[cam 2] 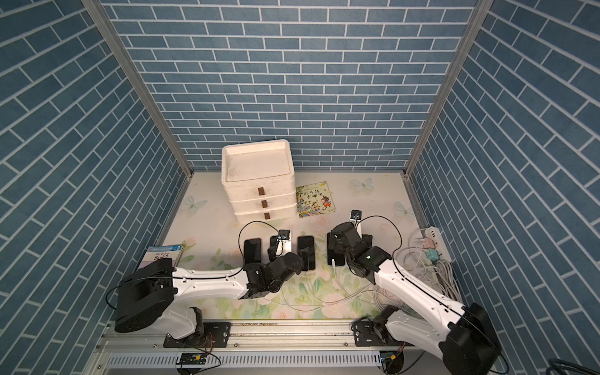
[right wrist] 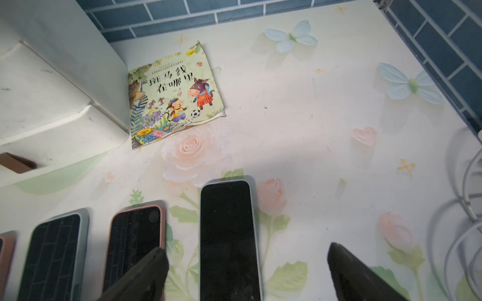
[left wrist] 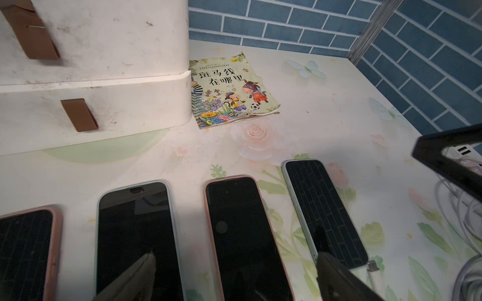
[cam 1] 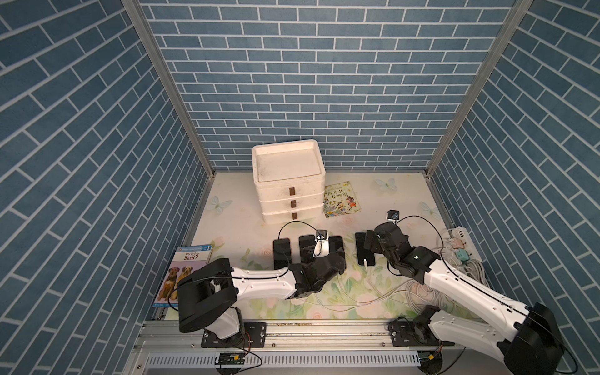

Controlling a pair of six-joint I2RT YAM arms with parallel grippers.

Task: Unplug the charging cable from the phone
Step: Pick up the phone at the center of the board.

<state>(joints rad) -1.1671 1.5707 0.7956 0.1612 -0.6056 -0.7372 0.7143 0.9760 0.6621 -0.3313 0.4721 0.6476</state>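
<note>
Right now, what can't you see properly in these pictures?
Second phone from the left: in both top views the left arm covers its near end, so whether it's plugged in is hidden.
Rightmost phone: the right wrist picture's edge cuts off its charging end.
Bark book: the left arm hides its lower part in the top right view.
Power strip: its sockets are too small in both top views.

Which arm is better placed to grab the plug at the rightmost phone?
Likely right. The right end effector, open, straddles that phone, whose plug lies just behind it at the near end; the left end effector, also open, is over the middle phones.
</note>
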